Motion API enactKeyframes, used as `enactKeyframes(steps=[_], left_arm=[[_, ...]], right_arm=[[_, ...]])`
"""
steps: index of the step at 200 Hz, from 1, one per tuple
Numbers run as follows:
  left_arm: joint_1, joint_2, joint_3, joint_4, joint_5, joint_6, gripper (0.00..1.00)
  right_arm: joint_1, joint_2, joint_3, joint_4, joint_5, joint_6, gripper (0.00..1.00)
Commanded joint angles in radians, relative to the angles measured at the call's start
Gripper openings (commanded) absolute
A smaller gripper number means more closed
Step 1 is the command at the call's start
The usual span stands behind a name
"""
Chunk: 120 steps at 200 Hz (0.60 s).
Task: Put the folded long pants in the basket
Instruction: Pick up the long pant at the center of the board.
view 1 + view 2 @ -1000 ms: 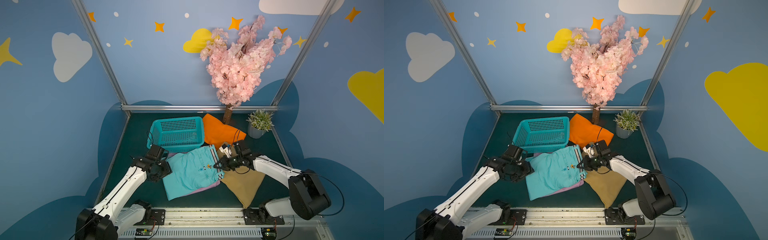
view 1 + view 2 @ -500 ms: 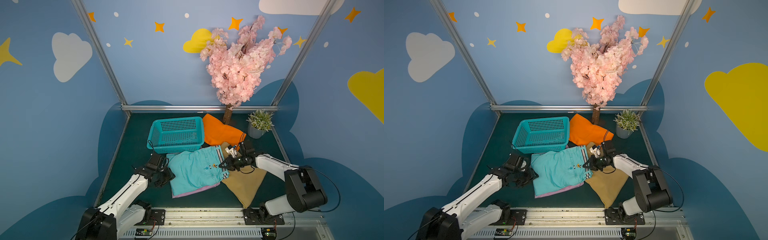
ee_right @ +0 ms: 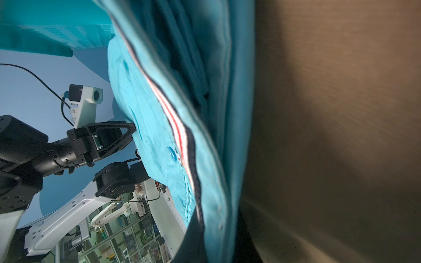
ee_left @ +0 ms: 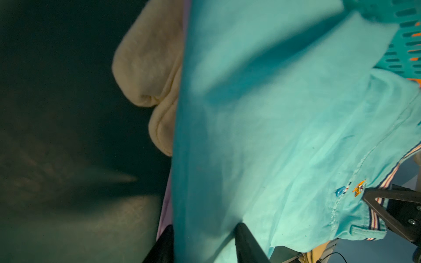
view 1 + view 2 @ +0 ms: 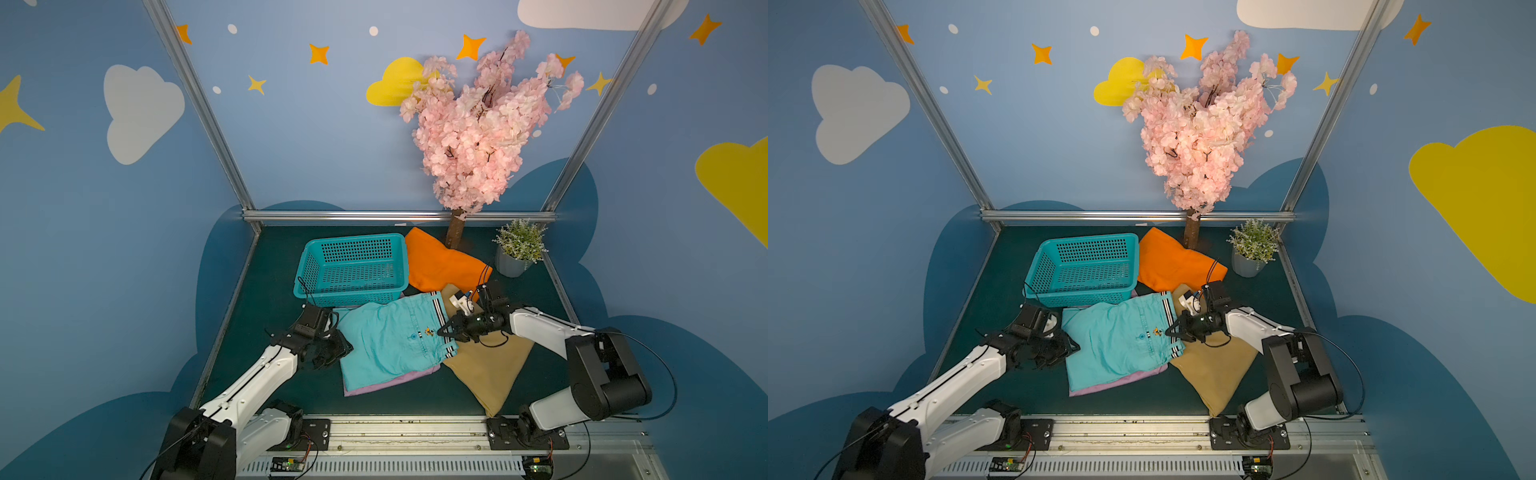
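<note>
The teal pants lie on the counter beside the basket. My right pincer is clamped on their waistband. My left pincer seems apart, straddling the left edge. I should close it fully, then lift level.

We see a staged robot booth inside a lab: blue walls painted with clouds and stars, aluminium posts, a fake blossom tree, left arm and right arm bolted to a rail, storage shelves beyond.
</note>
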Motion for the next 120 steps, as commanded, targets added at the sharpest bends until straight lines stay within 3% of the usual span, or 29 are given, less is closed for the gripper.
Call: enactKeyframes(steps=[1,22,74,120], left_arm=[[0.001,0.029,0.018,-0.001,0.001,0.039,0.44],[0.002,0.044,0.036,-0.017,-0.012,0.053,0.38],[0.001,-0.031,0.114,-0.163,-0.020,0.063,0.03],[0.001,-0.174,0.184,-0.318,0.007,0.072,0.03]], right_arm=[[-0.004,-0.002,-0.008,0.020,-0.015,-0.014,0.00],[-0.005,0.001,-0.010,0.022,-0.016,-0.012,0.00],[-0.004,-0.035,-0.002,-0.019,-0.034,-0.004,0.00],[0.017,-0.171,0.013,-0.150,-0.047,-0.006,0.00]])
